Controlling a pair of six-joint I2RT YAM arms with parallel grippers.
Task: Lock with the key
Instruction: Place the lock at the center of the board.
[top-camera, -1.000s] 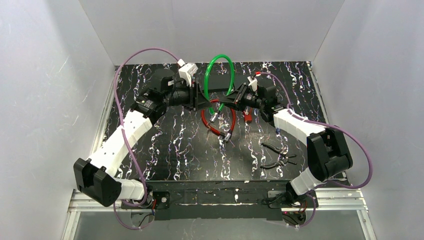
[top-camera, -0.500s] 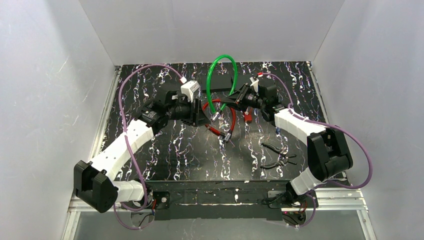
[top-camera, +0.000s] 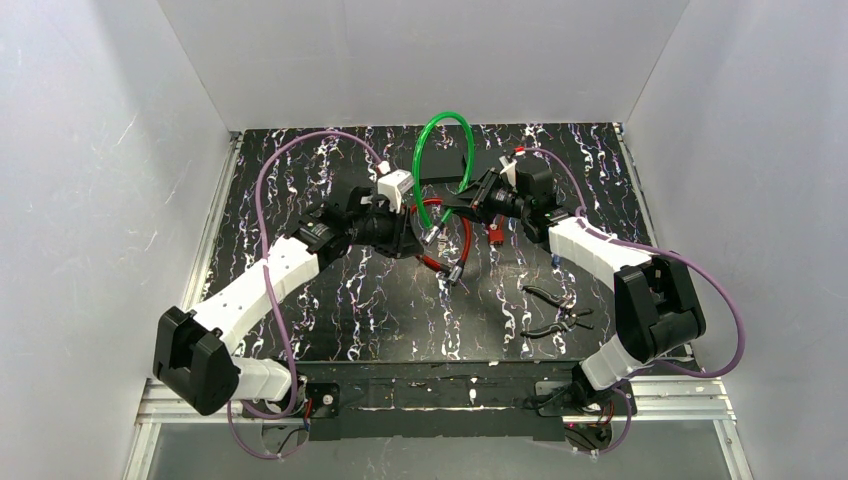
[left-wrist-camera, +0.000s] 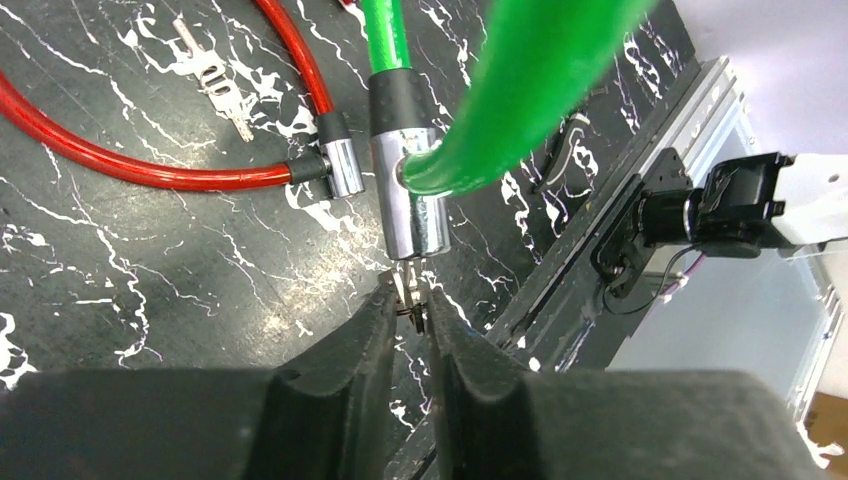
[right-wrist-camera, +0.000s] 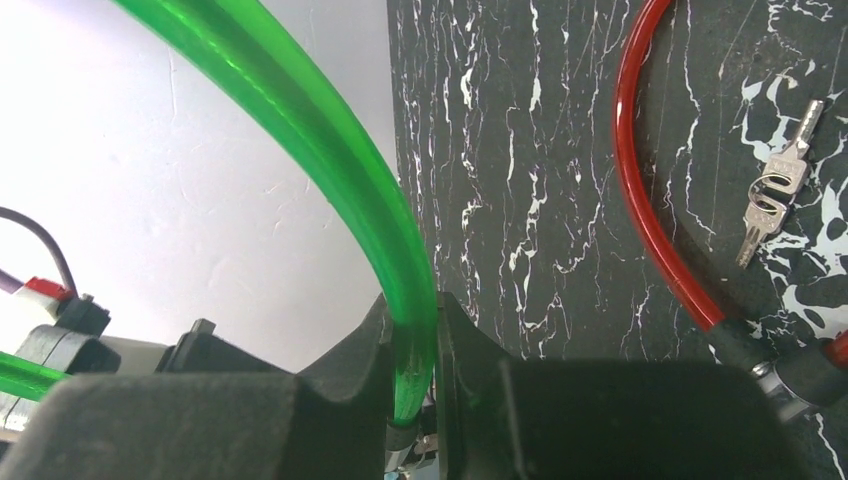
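Observation:
A green cable lock (top-camera: 443, 122) stands up in a loop over the middle of the table. My right gripper (top-camera: 450, 205) is shut on its green cable (right-wrist-camera: 412, 350) and holds it up. The lock's chrome cylinder (left-wrist-camera: 410, 205) hangs at the cable's end, also seen from above (top-camera: 431, 236). My left gripper (left-wrist-camera: 410, 308) is shut on a small silver key (left-wrist-camera: 405, 292), whose tip is at the bottom end of the cylinder. From above the left gripper (top-camera: 418, 240) sits just left of the cylinder.
A red cable lock (top-camera: 440, 250) lies on the table under the green one, its chrome end (left-wrist-camera: 343, 166) close by. A spare pair of keys (right-wrist-camera: 768, 195) lies inside the red loop. A red tool (top-camera: 496, 234) and black pliers (top-camera: 555, 310) lie to the right.
My left arm has swung right and toward the near side, bringing the key up to the green lock's cylinder. The right arm has kept holding the green cable almost still.

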